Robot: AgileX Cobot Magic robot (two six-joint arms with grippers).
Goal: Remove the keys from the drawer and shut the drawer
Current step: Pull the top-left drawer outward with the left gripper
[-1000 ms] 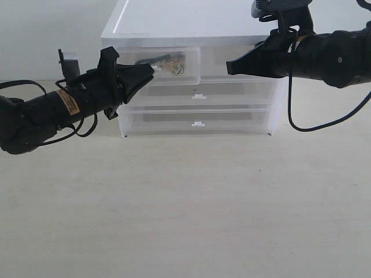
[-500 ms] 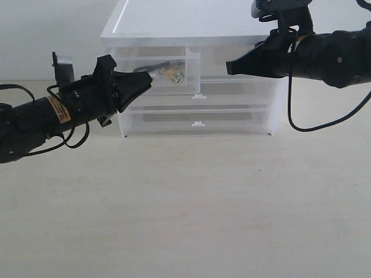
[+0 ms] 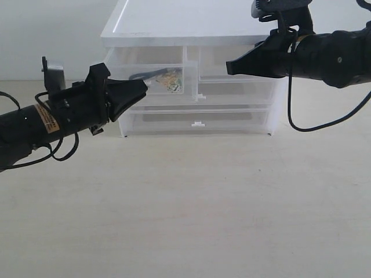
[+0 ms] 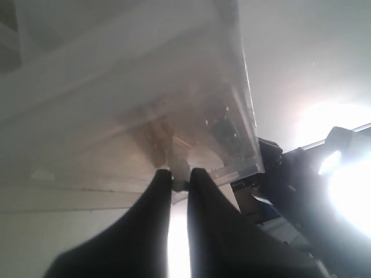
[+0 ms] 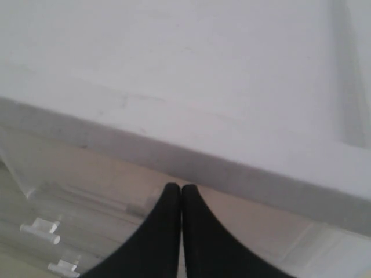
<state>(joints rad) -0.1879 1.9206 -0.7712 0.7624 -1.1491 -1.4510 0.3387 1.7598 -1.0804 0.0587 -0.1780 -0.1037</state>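
drawer open — keys inside, left jaws pinching tab, arm label unreadable

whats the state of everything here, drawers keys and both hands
the drawer: pulled partly out
the keys: lying inside the drawer, not held
left hand: shut on the drawer's tab handle
right hand: shut, holding nothing
right small drawer: closed
two full-width drawers: both closed
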